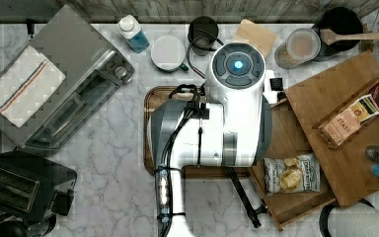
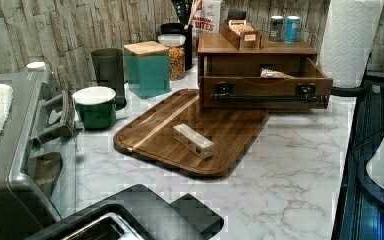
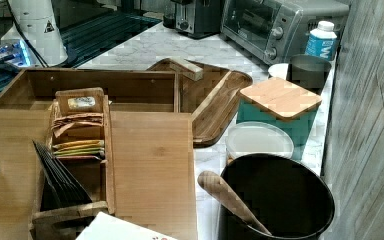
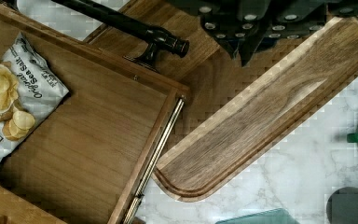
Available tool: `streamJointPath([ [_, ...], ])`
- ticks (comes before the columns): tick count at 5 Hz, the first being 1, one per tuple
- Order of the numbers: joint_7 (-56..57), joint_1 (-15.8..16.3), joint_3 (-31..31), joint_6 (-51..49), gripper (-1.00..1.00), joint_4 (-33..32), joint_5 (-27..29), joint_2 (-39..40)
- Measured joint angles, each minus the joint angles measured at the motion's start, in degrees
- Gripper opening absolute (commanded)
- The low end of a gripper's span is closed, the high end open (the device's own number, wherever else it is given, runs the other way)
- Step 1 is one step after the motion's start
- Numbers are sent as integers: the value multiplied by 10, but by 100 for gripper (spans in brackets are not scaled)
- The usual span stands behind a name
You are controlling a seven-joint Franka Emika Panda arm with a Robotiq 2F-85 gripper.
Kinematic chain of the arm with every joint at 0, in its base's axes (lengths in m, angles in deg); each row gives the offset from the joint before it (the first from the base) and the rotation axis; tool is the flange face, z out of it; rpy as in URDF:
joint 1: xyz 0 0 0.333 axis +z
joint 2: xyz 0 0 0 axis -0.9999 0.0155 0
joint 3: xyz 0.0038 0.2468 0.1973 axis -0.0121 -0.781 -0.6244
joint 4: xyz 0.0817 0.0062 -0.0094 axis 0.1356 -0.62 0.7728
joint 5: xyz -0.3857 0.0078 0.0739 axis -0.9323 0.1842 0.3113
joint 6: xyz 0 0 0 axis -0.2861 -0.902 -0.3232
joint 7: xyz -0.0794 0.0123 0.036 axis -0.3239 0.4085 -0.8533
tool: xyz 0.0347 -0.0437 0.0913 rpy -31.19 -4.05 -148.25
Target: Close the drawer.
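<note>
Wooden drawer (image 2: 265, 82) stands pulled out of its box (image 2: 256, 46), front with dark bar handle (image 2: 267, 98) overhanging the serving tray (image 2: 190, 131). In the top view the drawer (image 1: 296, 197) lies at 4 o'clock from the arm's white body (image 1: 227, 123). Chip bag (image 4: 9, 93) lies inside. Small carton (image 2: 193, 140) rests on the tray. Gripper (image 4: 242, 28) hovers over the tray near the handle; finger state: cannot tell.

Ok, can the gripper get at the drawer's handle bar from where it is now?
Probably yes. The drawer stands pulled out, its black handle bar faces the serving tray with nothing in front, and the gripper hovers near the bar's end.
</note>
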Motion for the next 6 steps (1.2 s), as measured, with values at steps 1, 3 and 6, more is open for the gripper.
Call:
streamJointPath([
  [1, 1, -1, 0, 2, -100, -1, -4, 0],
  [3, 1, -2, 0, 35, -100, -18, -4, 6],
  [6, 48, 10, -7, 226, -100, -159, 15, -20],
])
